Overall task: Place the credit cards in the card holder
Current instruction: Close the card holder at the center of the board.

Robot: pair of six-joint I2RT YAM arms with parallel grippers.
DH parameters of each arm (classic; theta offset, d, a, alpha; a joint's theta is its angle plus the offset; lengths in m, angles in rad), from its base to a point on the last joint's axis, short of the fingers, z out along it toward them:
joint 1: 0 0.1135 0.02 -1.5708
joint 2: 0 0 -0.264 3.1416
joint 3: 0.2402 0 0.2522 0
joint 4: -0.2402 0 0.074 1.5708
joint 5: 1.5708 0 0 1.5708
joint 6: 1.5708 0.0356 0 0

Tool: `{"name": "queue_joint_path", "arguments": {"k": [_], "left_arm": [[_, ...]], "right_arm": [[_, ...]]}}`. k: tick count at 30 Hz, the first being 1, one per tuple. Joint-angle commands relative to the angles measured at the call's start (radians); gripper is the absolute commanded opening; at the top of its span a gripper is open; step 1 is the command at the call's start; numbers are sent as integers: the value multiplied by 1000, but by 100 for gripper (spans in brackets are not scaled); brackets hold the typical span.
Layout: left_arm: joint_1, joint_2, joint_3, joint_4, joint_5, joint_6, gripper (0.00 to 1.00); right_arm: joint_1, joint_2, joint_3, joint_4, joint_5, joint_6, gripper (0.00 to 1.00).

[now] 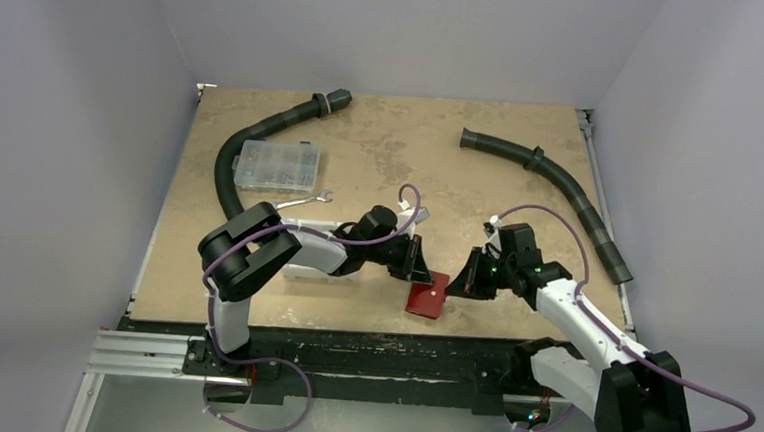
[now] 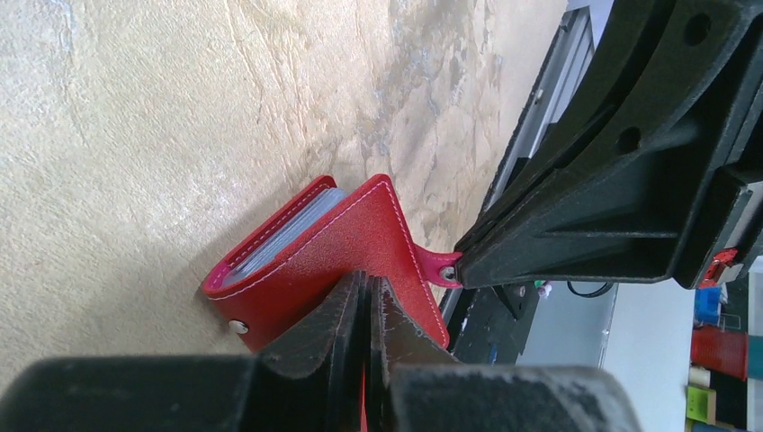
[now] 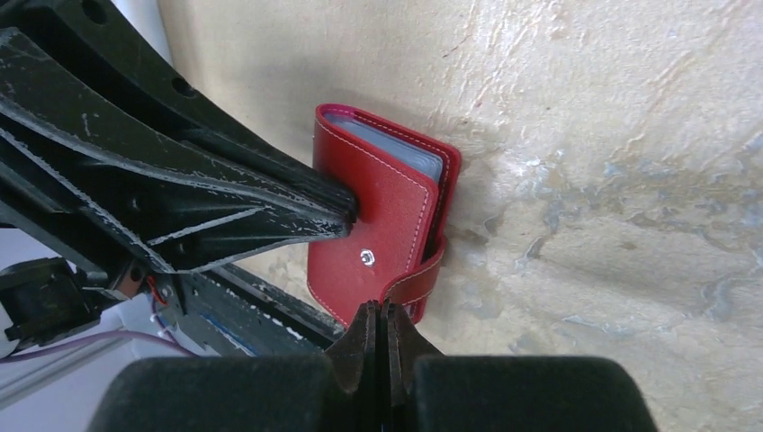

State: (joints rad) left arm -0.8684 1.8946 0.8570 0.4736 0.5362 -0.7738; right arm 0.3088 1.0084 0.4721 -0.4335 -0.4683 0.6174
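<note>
Snap tab (image 2: pixel 447 270) of the red leather folding card holder (image 1: pixel 426 299) points at the right gripper (image 3: pixel 379 315), clenched on it; the shut left gripper (image 2: pixel 367 283) seemingly presses the cover (image 3: pixel 391 211).

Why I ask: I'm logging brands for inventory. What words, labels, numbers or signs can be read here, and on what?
None can be read.
The red card holder shows a plain cover with stitching and a snap, no print.
The clear compartment box is too small to tell whether it bears a label.

Left hand (image 1: pixel 424 275), right hand (image 1: pixel 459 284): both pinched closed, facing inward.
</note>
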Motion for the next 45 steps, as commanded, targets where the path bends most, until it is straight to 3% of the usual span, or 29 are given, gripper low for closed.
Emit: {"name": "queue_joint_path", "arguments": {"k": [1,33,38,45], "left_arm": [[-11,29,-44,-7,-48,3,0],[-11,52,-110,140,-38,-72,0],[26,-60,-124,112,-30,-75,18],[39,-260,-79,-163,-96,60,33]], "right_arm": [[12,46,46,79,-103,-13,0],[57,234,66,258,-170,14,0],[56,233,45,247,-140,12,0],[56,254,36,260,-128,11,0]]}}
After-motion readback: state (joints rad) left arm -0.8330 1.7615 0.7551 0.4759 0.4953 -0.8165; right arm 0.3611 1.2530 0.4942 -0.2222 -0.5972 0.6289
